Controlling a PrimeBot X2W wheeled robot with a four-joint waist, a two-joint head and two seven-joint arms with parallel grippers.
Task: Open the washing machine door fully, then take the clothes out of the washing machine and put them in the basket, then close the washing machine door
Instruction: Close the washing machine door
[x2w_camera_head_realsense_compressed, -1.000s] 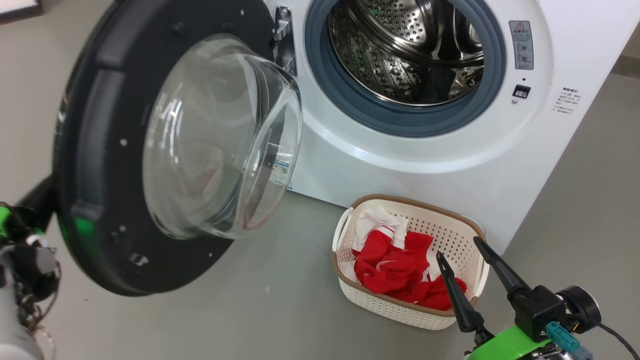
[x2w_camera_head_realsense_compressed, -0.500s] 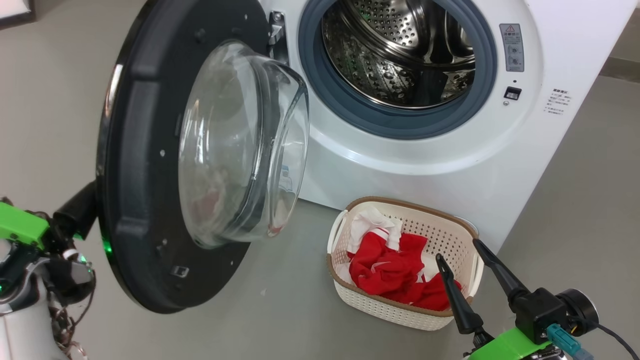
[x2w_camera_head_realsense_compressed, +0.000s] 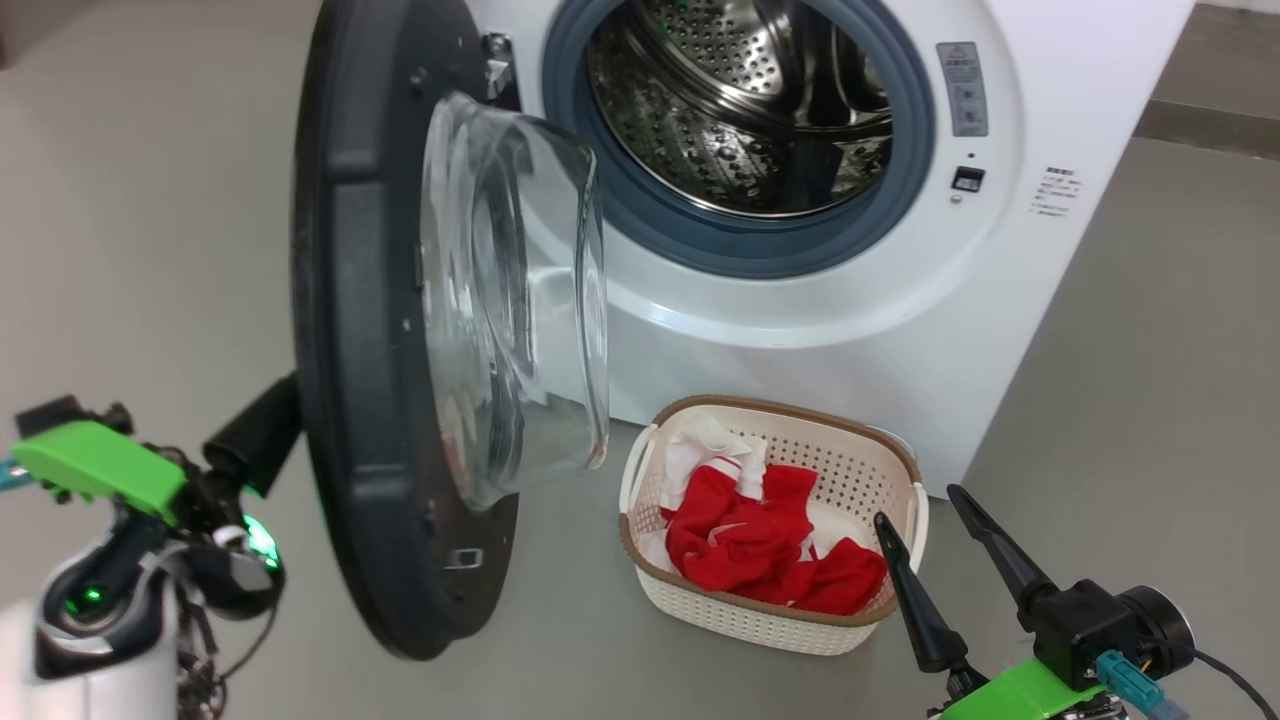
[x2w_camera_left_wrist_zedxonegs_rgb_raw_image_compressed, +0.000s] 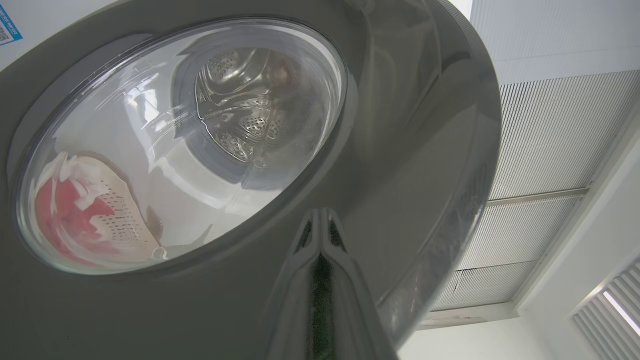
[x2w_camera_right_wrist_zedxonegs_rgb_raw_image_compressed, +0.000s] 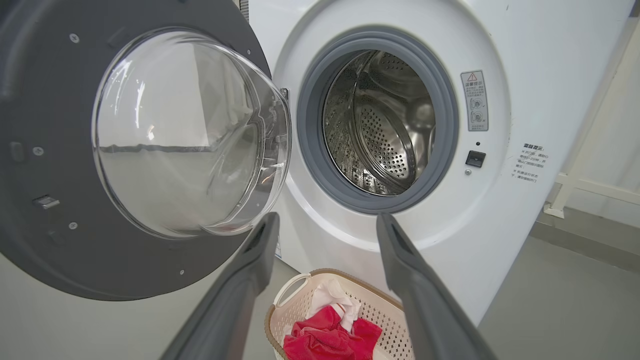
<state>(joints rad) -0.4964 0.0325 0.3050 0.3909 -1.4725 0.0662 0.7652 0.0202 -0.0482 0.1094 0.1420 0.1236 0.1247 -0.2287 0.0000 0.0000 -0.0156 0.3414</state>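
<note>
Although the grey warning label (x2w_camera_head_realsense_compressed: 961, 88) (red triangle) on the white front-loading washing machine (x2w_camera_head_realsense_compressed: 800, 300) is unreadable, the left gripper (x2w_camera_left_wrist_zedxonegs_rgb_raw_image_compressed: 320, 216) is pressed together, the right gripper (x2w_camera_head_realsense_compressed: 916, 504) spread.

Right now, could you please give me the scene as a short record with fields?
door: swung out from the machine, partly open
drum: steel, bare where visible
clothes: red and white, heaped in the basket
basket: on the floor before the machine
left gripper: shut, tips against the door's outer face
right gripper: open, empty, near the basket's right end
</note>
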